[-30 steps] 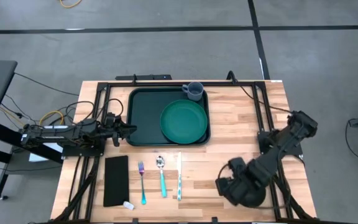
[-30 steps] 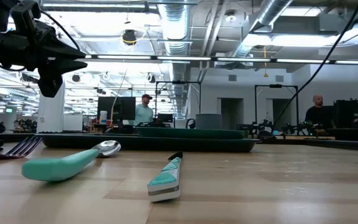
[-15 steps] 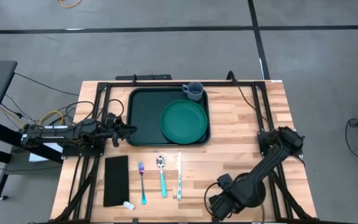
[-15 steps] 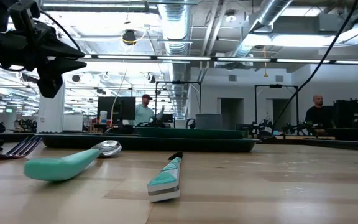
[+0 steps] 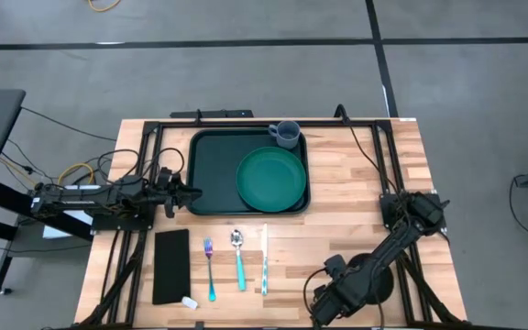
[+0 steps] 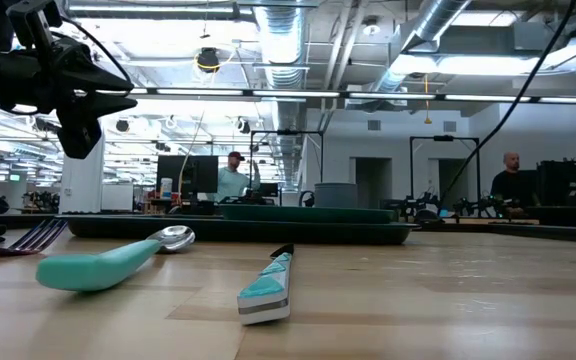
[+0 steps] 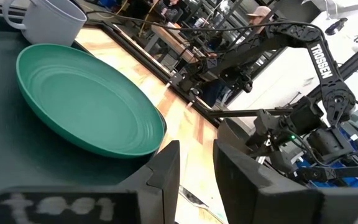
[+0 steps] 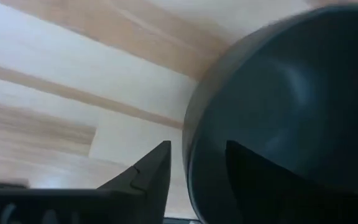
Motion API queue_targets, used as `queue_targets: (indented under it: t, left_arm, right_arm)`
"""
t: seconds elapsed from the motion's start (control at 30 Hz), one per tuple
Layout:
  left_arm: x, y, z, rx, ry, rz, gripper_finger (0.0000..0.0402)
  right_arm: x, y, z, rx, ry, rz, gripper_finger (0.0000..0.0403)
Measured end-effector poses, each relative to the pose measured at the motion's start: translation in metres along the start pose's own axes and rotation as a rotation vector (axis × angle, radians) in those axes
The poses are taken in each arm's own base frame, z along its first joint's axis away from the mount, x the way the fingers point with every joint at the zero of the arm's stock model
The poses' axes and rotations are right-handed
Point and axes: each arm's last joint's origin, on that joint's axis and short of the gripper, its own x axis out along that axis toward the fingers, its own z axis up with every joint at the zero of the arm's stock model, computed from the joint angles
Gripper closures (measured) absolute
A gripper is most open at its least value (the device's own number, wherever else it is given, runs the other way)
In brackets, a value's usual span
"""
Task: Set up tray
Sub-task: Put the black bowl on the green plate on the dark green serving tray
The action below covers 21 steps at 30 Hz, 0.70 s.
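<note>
Right pincer (image 8: 194, 180) is straddling a dark bowl's (image 8: 278, 106) rim, jaws apart, probably to carry it to the tray (image 5: 211, 170); left pincer (image 5: 186, 191) waits half-open.

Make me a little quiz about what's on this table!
1. True or false: the green plate sits on the tray.
2. Which lies closest to the black napkin? A) fork B) spoon C) knife
3. What stands in the tray's corner, right beside the plate?

Key: 1 true. 2 A. 3 the mug.
</note>
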Motion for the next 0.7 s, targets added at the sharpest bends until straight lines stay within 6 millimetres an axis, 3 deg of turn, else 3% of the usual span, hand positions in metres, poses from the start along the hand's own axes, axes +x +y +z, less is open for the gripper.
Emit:
queue_targets:
  t: [0.37,0.7]
  left_arm:
    - [0.0,0.0,0.0,0.0,0.0,0.0,0.0317]
    - [0.0,0.0,0.0,0.0,0.0,0.0,0.0317]
  right_arm:
    - [0.0,0.0,0.0,-0.027,-0.002,0.0,0.0391]
    - [-0.006,0.006,0.031,-0.095,-0.034,-0.008,0.0397]
